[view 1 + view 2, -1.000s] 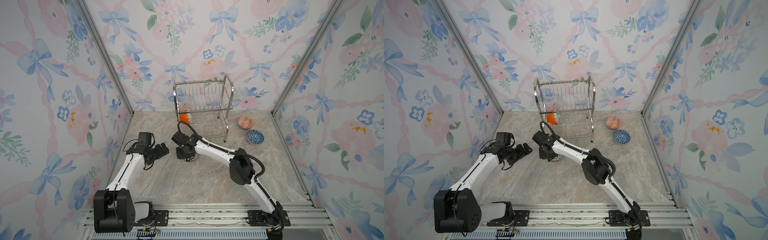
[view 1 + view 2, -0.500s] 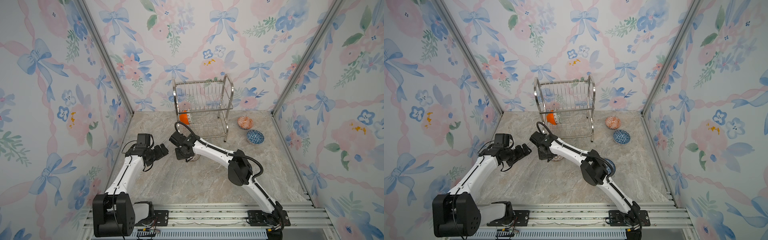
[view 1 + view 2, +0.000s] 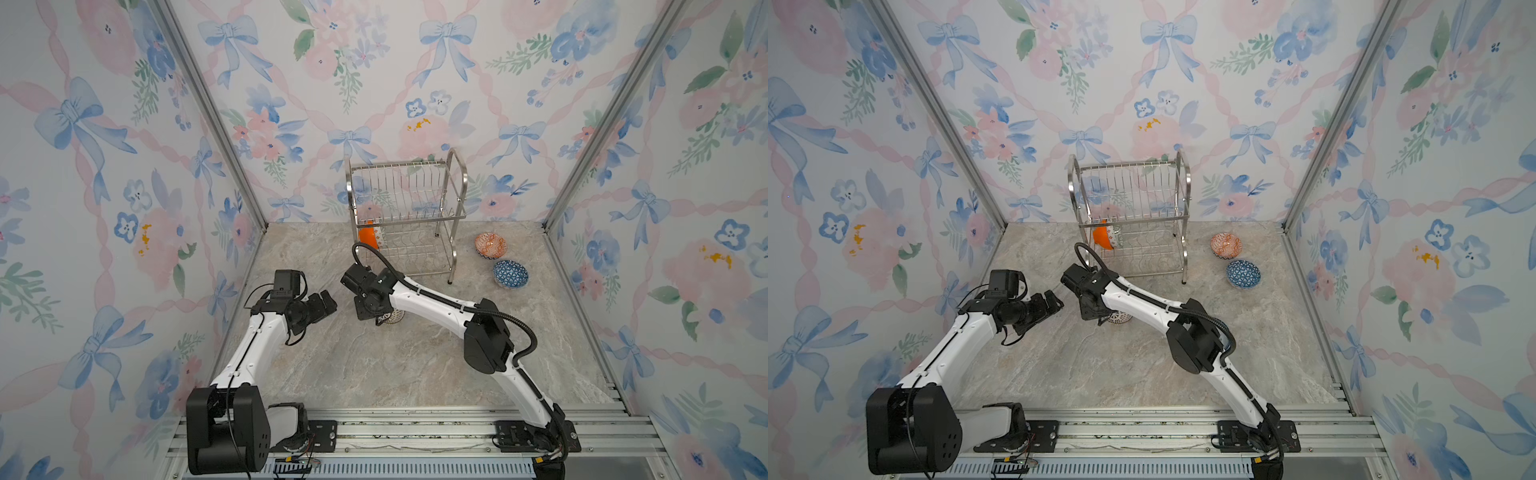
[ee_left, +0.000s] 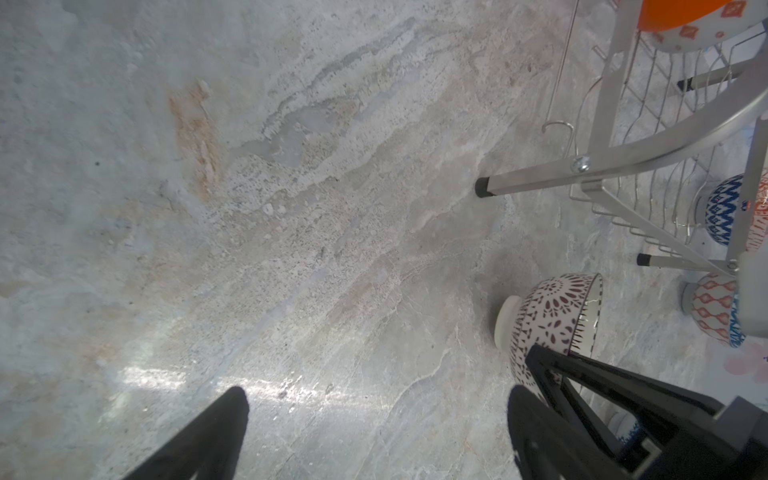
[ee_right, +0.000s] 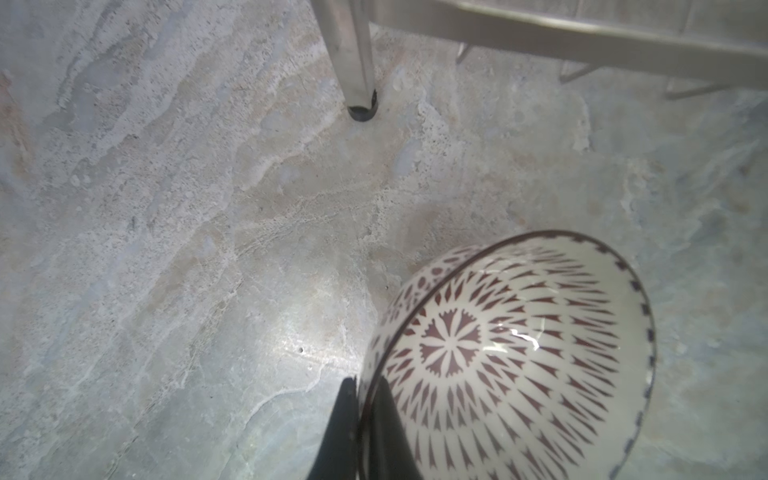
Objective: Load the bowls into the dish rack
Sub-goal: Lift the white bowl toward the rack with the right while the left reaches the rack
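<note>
Bowls sit in four places about the dish rack (image 3: 409, 208), counting a blue one in front and to the right, mostly hidden by the right arm. The white bowl with dark lattice (image 5: 519, 353) is just in front of the rack's front-left leg, upright. The right jaws are pinched tight on its rim, one finger (image 5: 345, 428) outside the wall and the other inside. Whether its foot touches the bench (image 3: 374, 374) I cannot tell.

On the rack's lower tier, at its left end, a plain orange bowl (image 3: 368, 237) stands on edge. A white bowl with orange marks (image 3: 1116, 237) stands just beside it, toward the rack's middle.

To the right of the rack, two more bowls rest mouth up on the bench. The orange-red-white patterned bowl (image 3: 491, 245) is level with the rack's lower tier. The dark-blue triangle bowl (image 3: 510, 274) is a little farther forward, level with the rack's front-right leg.

The left jaws are spread wide with nothing between the fingers (image 4: 224, 436). They hover above bare bench in front of the rack and off to its left.
</note>
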Tool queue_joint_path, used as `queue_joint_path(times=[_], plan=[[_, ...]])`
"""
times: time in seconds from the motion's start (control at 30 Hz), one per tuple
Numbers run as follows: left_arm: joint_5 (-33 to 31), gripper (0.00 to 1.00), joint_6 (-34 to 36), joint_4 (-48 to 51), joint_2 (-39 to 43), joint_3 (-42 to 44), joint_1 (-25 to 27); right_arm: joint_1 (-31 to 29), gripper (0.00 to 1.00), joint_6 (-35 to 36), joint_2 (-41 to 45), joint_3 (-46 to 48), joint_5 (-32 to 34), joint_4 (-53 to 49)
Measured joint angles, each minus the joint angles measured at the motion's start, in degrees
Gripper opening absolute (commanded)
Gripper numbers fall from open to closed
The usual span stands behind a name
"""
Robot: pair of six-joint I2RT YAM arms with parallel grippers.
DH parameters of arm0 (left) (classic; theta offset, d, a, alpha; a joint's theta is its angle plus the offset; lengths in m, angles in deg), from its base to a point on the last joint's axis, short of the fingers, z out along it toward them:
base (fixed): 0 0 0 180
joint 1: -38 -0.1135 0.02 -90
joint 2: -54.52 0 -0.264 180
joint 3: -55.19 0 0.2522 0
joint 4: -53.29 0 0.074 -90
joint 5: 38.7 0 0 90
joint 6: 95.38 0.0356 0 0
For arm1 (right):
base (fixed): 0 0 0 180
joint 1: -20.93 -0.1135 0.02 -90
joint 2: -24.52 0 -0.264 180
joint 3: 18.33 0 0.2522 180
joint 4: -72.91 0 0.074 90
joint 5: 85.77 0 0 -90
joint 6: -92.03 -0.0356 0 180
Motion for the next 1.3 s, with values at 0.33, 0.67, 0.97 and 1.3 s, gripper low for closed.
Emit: queue_joint_path(times=[0.33, 0.67, 0.97, 1.3], plan=[[0.83, 0.98, 0.57, -0.9, 0.0, 0.46, 0.0, -0.17, 0.0, -1.49, 6.6, 11.1, 2.97, 2.91], [1.66, 0.98, 0.57, -1.75, 0.0, 0.98, 0.0, -0.46, 0.0, -2.34, 14.05, 20.33, 7.45, 6.14], [2.43, 0.98, 0.52, -3.02, 0.0, 1.25, 0.0, -1.16, 0.0, 5.88, 22.8, 30.4, 1.9, 18.53], [4.02, 0.98, -1.66, -5.07, -0.07, 1.11, 0.81, -0.74, 0.0, 10.23, 29.94, 36.94, 0.63, 24.48]])
